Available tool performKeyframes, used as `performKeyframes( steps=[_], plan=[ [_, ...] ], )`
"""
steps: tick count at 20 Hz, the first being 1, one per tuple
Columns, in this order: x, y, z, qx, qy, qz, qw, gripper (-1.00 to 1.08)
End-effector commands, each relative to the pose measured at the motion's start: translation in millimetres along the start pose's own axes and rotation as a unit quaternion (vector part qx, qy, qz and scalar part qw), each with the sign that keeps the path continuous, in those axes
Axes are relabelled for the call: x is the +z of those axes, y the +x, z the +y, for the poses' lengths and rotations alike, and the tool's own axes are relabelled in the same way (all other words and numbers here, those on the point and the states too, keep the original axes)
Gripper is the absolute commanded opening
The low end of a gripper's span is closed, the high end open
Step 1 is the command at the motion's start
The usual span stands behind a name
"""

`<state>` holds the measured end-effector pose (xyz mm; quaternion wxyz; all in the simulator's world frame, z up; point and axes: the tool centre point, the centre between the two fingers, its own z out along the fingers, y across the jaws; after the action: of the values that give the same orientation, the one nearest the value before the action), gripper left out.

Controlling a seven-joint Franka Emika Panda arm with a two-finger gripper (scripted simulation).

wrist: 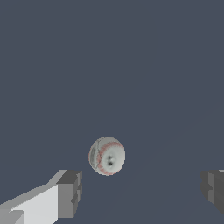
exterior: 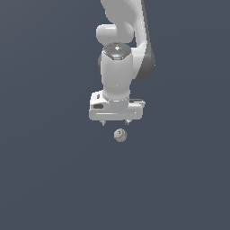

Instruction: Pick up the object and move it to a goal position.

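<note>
The object is a small off-white ball with thin red seams, lying on the dark grey surface. In the exterior view my gripper hangs just above and behind it, fingertips pointing down and apart from it. The wrist view shows the ball ahead of the gap between my two fingertips, nearer the one with the white arm behind it. My gripper is open, with nothing between its fingers. The ball is much narrower than the gap.
Only the flat, dark grey surface surrounds the ball on all sides. The arm's white links rise behind the gripper in the exterior view.
</note>
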<state>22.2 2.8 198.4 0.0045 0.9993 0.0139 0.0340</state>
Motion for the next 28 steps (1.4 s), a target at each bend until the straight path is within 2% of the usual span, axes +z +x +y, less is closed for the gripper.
performKeyframes(
  steps=[1, 11, 20, 28],
  plan=[
    [2.6, -0.7, -0.6, 0.004, 0.0, -0.001, 1.0, 1.0],
    [38.2, -11.5, -12.0, 0.062, 0.003, -0.013, 0.998, 1.0],
    [83.1, -29.2, -24.9, 0.139, 0.001, -0.029, 0.9898, 1.0],
    [97.9, -36.1, -28.7, 0.166, -0.001, -0.034, 0.9856, 1.0]
  ],
)
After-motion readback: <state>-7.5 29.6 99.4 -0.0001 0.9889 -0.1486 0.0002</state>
